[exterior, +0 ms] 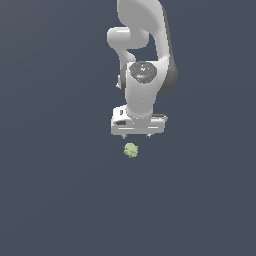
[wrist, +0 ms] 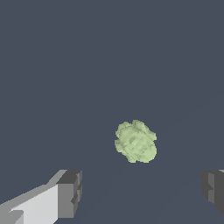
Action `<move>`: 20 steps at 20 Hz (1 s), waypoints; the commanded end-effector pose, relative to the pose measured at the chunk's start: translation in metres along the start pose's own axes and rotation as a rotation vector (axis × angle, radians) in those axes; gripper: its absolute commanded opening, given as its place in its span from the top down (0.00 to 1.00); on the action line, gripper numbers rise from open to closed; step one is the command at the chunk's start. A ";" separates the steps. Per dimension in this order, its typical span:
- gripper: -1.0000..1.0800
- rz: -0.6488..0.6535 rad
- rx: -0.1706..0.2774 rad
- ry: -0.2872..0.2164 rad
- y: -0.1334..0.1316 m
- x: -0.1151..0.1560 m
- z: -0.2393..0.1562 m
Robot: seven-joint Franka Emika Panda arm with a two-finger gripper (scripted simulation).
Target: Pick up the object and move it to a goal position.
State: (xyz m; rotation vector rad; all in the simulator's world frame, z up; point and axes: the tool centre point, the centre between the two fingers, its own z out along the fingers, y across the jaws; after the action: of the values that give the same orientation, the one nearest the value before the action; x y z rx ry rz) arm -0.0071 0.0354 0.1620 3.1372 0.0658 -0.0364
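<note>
Wrist view: the jaws are seen spread wide, one dark fingertip (wrist: 70, 192) at one edge of the picture and the other at the opposite edge, with nothing held between them. The gap is far wider than the object (wrist: 135, 141), a small pale green lumpy blob with a bumpy surface, which suggests the spread was set so that the fingers can pass down on either side of it. The blob lies on the dark bench (wrist: 65, 65), ahead of the line joining the two fingertips and not yet between them.

In the exterior view the gripper (exterior: 138, 135) is seen just above the object (exterior: 131, 150), apart from it, with the blob slightly toward that view's left of the hand's middle (so a small correction is probably needed before closing). The white arm (exterior: 145, 65) rises behind. No goal marker is visible in either picture.
</note>
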 end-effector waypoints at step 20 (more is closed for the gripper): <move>0.04 -0.016 0.012 0.009 0.014 0.002 0.002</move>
State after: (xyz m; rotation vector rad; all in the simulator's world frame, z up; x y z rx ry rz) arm -0.0047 0.0213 0.1614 3.1495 0.0745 -0.0231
